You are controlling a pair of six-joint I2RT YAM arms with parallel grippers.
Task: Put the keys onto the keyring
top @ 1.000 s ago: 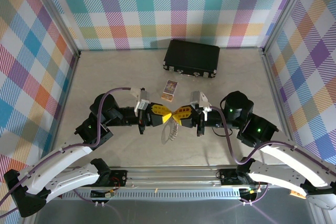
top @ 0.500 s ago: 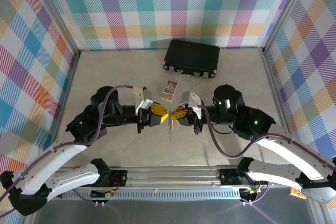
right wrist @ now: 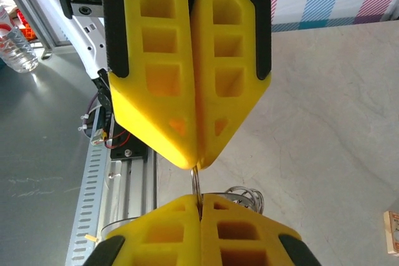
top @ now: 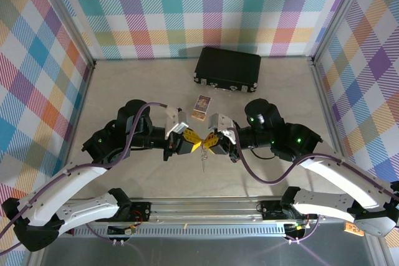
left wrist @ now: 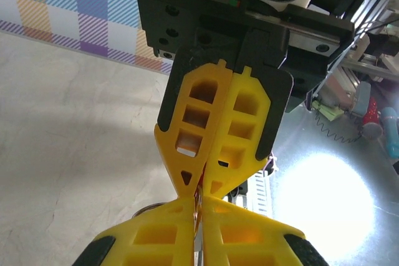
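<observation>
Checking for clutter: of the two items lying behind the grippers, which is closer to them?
The small printed card; the black case sits much farther back.

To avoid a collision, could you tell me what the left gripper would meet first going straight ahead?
The left gripper would meet the right gripper at once: the two stand tip to tip, seemingly touching or nearly so.

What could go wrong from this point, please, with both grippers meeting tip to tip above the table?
1. The right gripper pinches the keyring by a thin edge only; it could slip and drop to the table.
2. The left gripper seems to hold the keys by a red sliver, so the key may twist off line.
3. The two grippers meet tip to tip; a harder push could jam them together.
</observation>
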